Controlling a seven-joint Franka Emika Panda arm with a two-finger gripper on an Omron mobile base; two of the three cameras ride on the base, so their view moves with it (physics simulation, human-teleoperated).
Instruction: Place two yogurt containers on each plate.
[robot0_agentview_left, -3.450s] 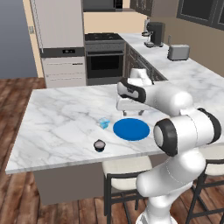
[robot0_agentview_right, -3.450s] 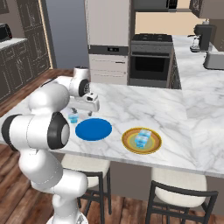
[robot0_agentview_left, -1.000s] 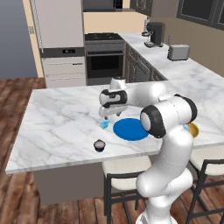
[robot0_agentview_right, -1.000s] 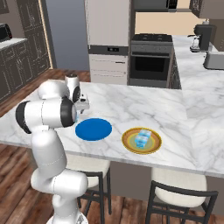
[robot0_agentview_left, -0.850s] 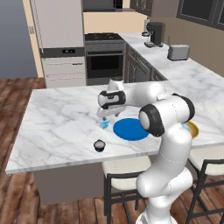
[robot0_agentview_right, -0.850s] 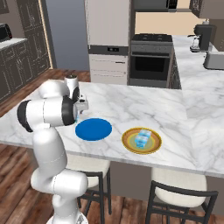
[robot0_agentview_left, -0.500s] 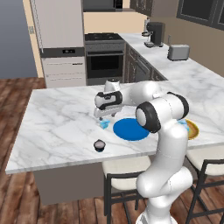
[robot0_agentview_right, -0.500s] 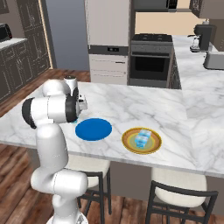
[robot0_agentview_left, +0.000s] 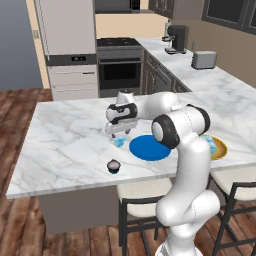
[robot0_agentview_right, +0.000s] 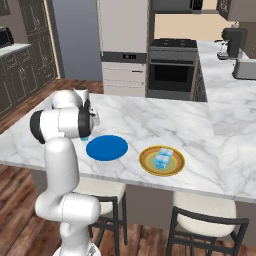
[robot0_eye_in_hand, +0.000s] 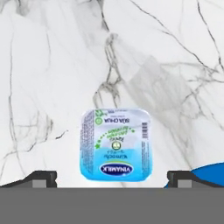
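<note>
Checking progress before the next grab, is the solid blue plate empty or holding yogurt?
Empty: the blue plate shows bare blue in both base views.

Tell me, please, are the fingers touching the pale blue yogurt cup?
Apart: in the hand view, marble shows between the yogurt cup and each of the fingers.

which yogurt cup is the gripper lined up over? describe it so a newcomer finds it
On the marble island, find the solid blue plate. Just off its left edge sits a pale blue yogurt cup, under the open gripper. Unlike the dark cup nearer the front edge, it is translucent blue.
</note>
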